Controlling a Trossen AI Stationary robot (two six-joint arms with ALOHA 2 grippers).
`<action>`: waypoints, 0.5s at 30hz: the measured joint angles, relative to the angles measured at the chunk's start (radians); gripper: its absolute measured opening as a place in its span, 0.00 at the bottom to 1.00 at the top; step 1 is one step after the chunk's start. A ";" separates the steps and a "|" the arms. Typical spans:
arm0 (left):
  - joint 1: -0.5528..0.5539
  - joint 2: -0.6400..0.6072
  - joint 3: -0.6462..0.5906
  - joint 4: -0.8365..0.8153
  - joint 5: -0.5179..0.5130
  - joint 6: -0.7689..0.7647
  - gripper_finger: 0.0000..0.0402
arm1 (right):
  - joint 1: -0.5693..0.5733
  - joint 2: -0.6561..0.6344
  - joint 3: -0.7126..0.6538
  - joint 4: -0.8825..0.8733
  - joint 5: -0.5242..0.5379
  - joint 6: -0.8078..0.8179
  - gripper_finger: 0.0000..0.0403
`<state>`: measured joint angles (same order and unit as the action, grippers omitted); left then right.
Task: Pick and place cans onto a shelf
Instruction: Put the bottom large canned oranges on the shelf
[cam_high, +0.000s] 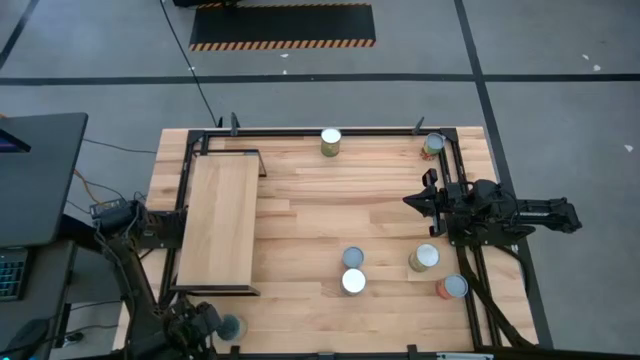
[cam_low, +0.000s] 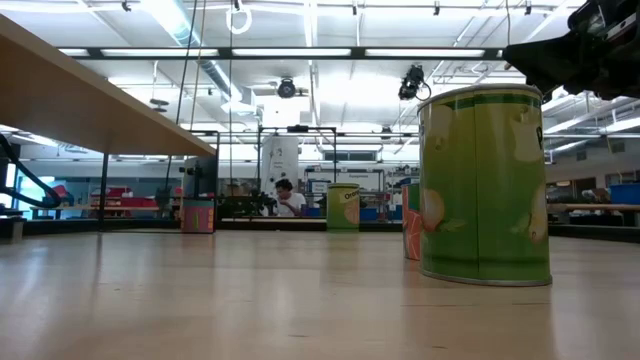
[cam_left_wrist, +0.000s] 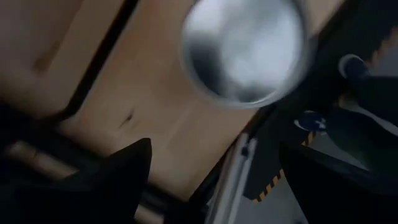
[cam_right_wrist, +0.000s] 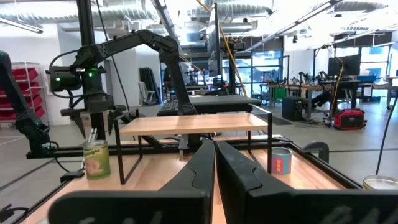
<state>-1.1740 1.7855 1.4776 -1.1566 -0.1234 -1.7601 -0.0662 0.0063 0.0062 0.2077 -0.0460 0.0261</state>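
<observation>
Left tool (cam_high: 222, 326): at 7 o'clock on the surface (cam_high: 300, 215), at the near edge, hanging above a green can (cam_high: 232, 326). Fingers spread wide, released, nothing between them. The left wrist view looks straight down on the can's shiny lid (cam_left_wrist: 244, 50), so the tool is over it, not yet around it.

Right tool (cam_high: 415, 201): at 3 o'clock, clenched on nothing, parked and pointing toward centre.

Shelf (cam_high: 218, 222): at 9 o'clock, just beyond the left tool. Pale board on a thin black frame, raised off the surface. Nothing on it; no can placed yet.

Other cans, high view:
- two (cam_high: 351, 270) touching at 5 o'clock
- green one (cam_high: 424, 258) and orange one (cam_high: 452, 288) at 4 o'clock
- one (cam_high: 330, 141) at 12 o'clock, far edge
- one (cam_high: 432, 145) at 1 o'clock, far corner

Handling, judged: stiff metal cylinders, will not deform under the fingers. Smooth labels and slick lids, so likely slippery. Weight unknown; cannot tell if full. Best hold is across the side wall near mid-height, fingers on opposite sides, can kept upright. Lids all look sealed; contents not visible.
</observation>
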 joint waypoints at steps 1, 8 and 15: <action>0.007 0.000 0.000 0.014 -0.006 0.032 0.89 | 0.000 0.000 0.000 0.000 0.000 0.000 0.06; 0.082 0.002 0.000 -0.029 -0.041 0.277 0.89 | 0.000 0.000 0.000 0.000 0.000 0.000 0.06; 0.156 0.003 0.001 -0.021 0.064 0.445 0.89 | 0.000 0.000 0.000 0.000 0.000 0.000 0.06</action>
<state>-1.0181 1.7882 1.4787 -1.1775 -0.0591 -1.3151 -0.0662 0.0063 0.0063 0.2077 -0.0460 0.0261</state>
